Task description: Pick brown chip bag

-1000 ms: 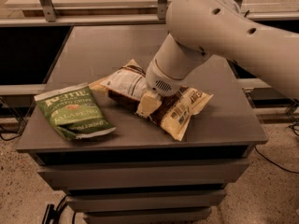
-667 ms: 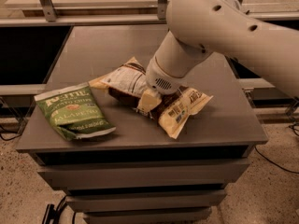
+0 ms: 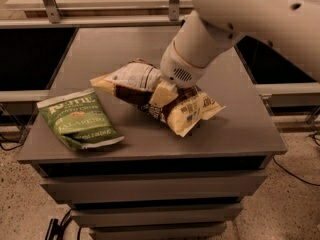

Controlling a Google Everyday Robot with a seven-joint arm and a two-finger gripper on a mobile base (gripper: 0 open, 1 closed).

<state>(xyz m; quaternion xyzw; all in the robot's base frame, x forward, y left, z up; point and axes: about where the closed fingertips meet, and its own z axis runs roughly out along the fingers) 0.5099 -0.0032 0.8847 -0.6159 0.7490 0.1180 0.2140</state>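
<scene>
The brown chip bag (image 3: 135, 81) is being lifted from the middle of the grey table (image 3: 235, 134), dark brown with cream-yellow ends and a white printed panel. Its left end is tilted up a little off the surface. My gripper (image 3: 165, 100) comes down from the upper right onto the bag's middle. One cream finger (image 3: 161, 93) presses into the creased middle and the jaws stand shut on the bag. The other finger is hidden behind the bag and the wrist.
A smaller green jalapeno chip bag (image 3: 80, 120) lies flat at the table's front left, apart from the brown bag. My white arm (image 3: 260, 14) fills the upper right. A shelf rail (image 3: 100, 21) runs behind the table. The table's front edge is near the bags.
The bag has crumpled more around the gripper, and its left end has risen slightly off the table. The green bag has not moved.
</scene>
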